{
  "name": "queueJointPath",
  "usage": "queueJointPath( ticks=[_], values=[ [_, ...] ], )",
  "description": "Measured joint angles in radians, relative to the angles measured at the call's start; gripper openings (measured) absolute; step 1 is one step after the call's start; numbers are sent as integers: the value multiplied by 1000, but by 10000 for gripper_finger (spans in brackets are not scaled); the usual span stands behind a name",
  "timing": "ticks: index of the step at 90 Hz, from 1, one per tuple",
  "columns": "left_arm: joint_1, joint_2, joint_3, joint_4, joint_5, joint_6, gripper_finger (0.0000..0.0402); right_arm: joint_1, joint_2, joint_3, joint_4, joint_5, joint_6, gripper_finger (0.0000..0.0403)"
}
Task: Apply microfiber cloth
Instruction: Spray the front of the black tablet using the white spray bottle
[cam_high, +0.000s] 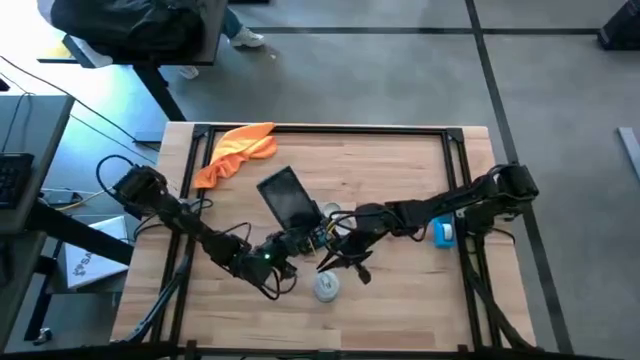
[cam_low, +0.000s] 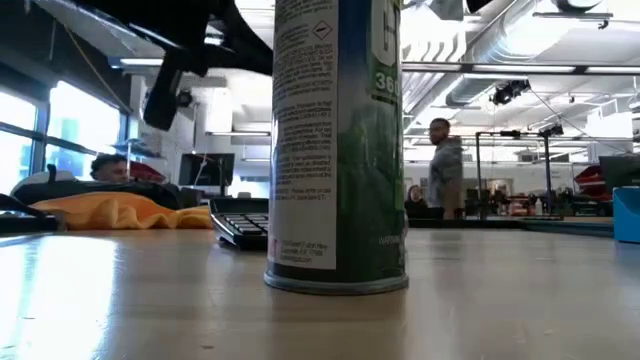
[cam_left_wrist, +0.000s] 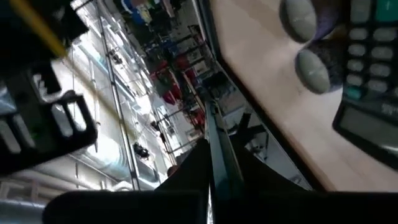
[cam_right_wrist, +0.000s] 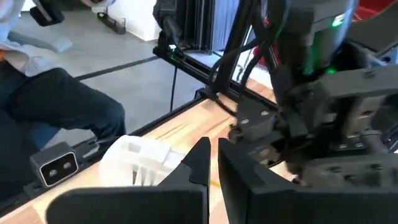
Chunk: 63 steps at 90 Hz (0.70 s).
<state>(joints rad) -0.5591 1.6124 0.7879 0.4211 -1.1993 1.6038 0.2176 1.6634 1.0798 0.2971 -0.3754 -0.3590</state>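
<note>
The orange microfiber cloth (cam_high: 238, 152) lies bunched on the table's far left part, also in the low view (cam_low: 120, 212); no gripper touches it. A black calculator (cam_high: 290, 197) lies flat in the table's middle. My left gripper (cam_high: 287, 252) hovers by the calculator's near end, its fingers (cam_left_wrist: 199, 174) shut on nothing. My right gripper (cam_high: 340, 258) is just to its right, above a spray can (cam_high: 327, 287), with its fingers (cam_right_wrist: 200, 163) shut and nothing between them. The can's white cap (cam_right_wrist: 140, 163) shows beside those fingers.
The green spray can (cam_low: 337, 150) stands upright near the table's front edge. A small blue object (cam_high: 443, 233) sits at the right under the right arm. A black frame (cam_high: 330, 128) runs round the table. People are in the room beyond.
</note>
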Motion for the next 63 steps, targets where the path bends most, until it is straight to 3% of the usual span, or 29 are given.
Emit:
queueJointPath(
  ticks=[63],
  values=[
    [-8,-28,-4,-112,-69,-187,7,-14,-1,2,-83,-30,11,0]
  ],
)
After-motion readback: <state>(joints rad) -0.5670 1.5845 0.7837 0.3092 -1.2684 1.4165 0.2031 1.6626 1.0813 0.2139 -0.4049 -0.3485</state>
